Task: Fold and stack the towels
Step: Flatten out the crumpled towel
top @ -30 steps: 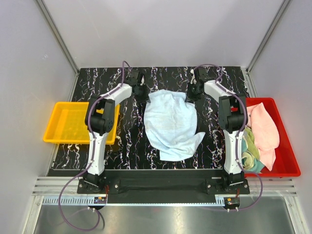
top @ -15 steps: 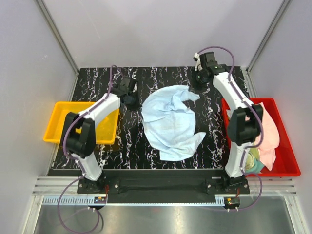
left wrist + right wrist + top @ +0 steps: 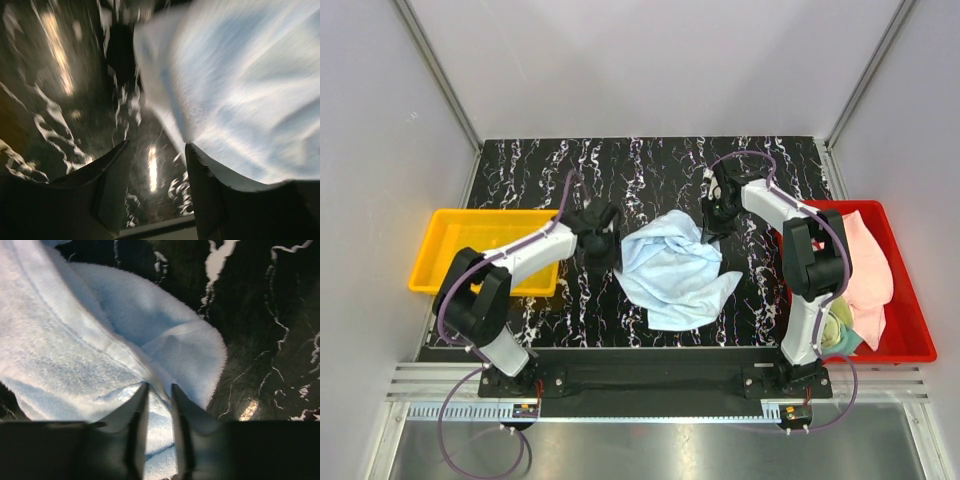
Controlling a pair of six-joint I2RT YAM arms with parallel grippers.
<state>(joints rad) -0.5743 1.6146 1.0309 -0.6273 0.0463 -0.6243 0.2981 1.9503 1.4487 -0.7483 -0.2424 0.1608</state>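
A light blue towel (image 3: 670,268) lies rumpled on the black marbled table (image 3: 540,170), its far part folded over toward me. My right gripper (image 3: 713,222) is at the towel's far right edge. In the right wrist view it (image 3: 160,386) is slightly open, with a fold of the towel (image 3: 75,340) between its fingertips. My left gripper (image 3: 603,246) is at the towel's left edge. In the blurred left wrist view it (image 3: 157,146) is open, with bare table between the fingers and the towel (image 3: 240,90) edge against the right fingertip (image 3: 192,150).
A red bin (image 3: 910,345) at the right holds a pink towel (image 3: 865,260) and a green towel (image 3: 835,310). A yellow bin (image 3: 450,250) stands at the left, with nothing showing inside. Grey walls enclose the table.
Both grippers have moved toward me. The right one has drawn the towel's far right edge forward, bunching the towel shorter. The left one has come in to the towel's left edge.
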